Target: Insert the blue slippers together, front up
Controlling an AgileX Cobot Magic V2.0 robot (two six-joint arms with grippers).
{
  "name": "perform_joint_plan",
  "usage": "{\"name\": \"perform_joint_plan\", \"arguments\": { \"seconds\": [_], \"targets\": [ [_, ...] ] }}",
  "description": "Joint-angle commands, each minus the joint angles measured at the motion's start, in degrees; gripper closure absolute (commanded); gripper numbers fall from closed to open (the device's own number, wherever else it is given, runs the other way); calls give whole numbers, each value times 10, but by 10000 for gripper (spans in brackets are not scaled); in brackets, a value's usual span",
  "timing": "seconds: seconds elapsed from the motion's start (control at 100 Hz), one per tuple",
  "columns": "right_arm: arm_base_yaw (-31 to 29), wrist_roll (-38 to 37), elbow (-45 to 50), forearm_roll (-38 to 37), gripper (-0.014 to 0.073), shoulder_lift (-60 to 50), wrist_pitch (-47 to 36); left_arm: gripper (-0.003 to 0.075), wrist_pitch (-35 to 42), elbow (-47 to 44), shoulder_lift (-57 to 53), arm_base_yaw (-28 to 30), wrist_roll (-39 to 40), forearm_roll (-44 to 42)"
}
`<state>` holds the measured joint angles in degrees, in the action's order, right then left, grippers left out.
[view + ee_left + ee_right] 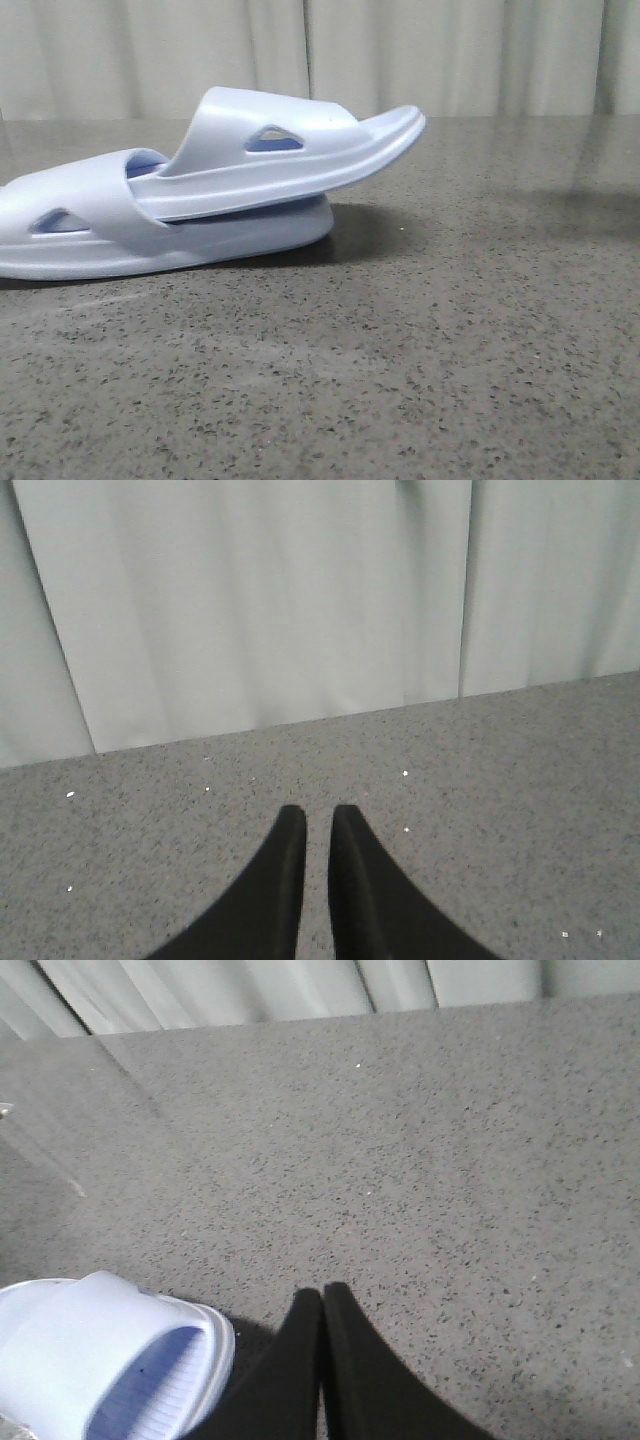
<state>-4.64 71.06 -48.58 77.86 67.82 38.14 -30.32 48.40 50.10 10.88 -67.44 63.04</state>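
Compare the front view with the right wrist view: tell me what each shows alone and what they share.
Only the front view shows both blue slippers nested: the upper slipper pushed under the strap of the lower slipper, its free end tilted up. No gripper appears there. Only the right wrist view shows the right gripper, fingers shut and empty, beside one slipper end. Both share the speckled grey table and pale curtain.

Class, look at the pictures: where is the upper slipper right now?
In the front view, left of centre: the upper slipper is slid under the lower slipper's strap, its free end tilted up.
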Motion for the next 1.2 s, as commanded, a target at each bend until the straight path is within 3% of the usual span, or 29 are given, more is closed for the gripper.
{"name": "perform_joint_plan", "arguments": {
  "seconds": [0.0,0.21,0.45,0.61,0.8,1.19],
  "targets": [
    [35,23,12,17,673,-41,-81,705,30,-22,-26,-12,-26,29],
    [99,58,116,20,673,-111,-182,705,58,-138,-89,-62,-136,141],
    [100,143,238,108,673,-214,-213,705,60,-247,-167,-71,-177,250],
    [100,145,295,122,673,-273,-227,705,48,-302,-208,-71,-184,267],
    [100,145,315,138,673,-304,-272,705,49,-315,-230,-71,-207,302],
    [100,145,315,140,673,-304,-272,705,50,-315,-230,-71,-207,319]
  ]
}}
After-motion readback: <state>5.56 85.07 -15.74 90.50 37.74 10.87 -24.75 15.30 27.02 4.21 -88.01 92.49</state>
